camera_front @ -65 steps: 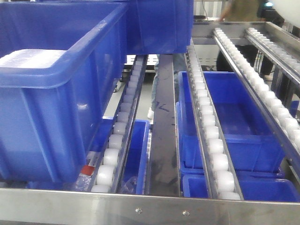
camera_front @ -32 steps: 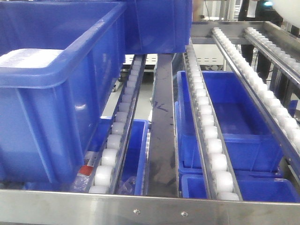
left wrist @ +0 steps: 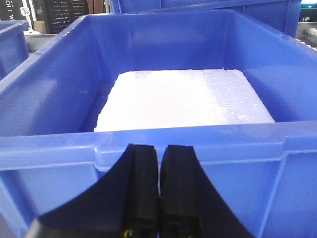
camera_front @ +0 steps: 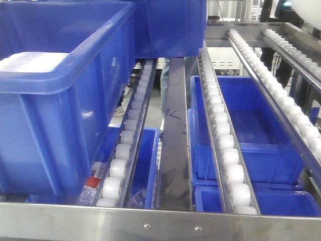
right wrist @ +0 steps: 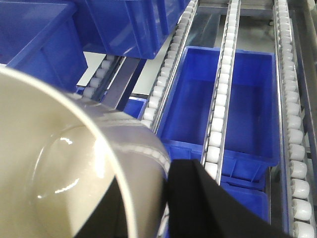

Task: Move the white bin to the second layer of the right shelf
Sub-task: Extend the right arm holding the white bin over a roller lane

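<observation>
Front view: the roller shelf runs away from the camera with a dark centre strip between two roller rails. Blue crates sit on its left part, and more crates lie on the level beneath. No white bin rests on the rollers here, and neither pincer shows, so the placing is not yet done.

Left wrist view: the left pincer has its black jaws pressed together with nothing between them. Just ahead of it is the near wall of a blue crate, and beyond that wall a white foam block lies inside. The bin is nowhere near this pincer.

Right wrist view: the bin fills the lower left, its glossy rim and inner wall right against the right pincer, whose dark jaw lies along the wall. It appears to be gripping the rim, carried above the rails, which lie ahead and below. By my judgement, the bin is lifted and brought close; lowering it onto the rollers and letting go are left.
</observation>
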Controlling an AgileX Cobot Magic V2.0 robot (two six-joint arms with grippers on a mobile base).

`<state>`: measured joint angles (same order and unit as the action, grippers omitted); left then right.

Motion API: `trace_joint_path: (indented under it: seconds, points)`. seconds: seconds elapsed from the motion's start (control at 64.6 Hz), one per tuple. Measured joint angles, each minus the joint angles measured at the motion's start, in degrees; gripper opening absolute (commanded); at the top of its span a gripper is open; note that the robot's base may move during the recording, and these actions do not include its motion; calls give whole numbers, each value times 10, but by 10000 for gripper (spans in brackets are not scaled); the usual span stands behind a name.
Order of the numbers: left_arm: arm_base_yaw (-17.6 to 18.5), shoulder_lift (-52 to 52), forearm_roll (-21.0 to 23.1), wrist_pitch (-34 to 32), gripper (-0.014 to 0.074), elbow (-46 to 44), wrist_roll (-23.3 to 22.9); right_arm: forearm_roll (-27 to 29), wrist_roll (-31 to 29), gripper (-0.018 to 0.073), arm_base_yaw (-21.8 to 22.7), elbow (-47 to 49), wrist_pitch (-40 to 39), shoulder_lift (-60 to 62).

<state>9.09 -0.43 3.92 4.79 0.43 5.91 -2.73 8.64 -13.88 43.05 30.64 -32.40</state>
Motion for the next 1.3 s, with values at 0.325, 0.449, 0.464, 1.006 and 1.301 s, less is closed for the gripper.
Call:
trace_joint_path:
  seconds: [0.325,0.449,0.464,1.006,1.301]
  points:
    - [0,0,0,0,85,0,0,0,0,48,0,0,0,0]
    - [0,0,0,0,85,0,0,0,0,48,0,0,0,0]
    - [0,0,0,0,85,0,0,0,0,48,0,0,0,0]
    - [0,0,0,0,85,0,0,0,0,48,0,0,0,-3]
    - [0,0,0,0,85,0,0,-5,0,48,0,3,-8,-99]
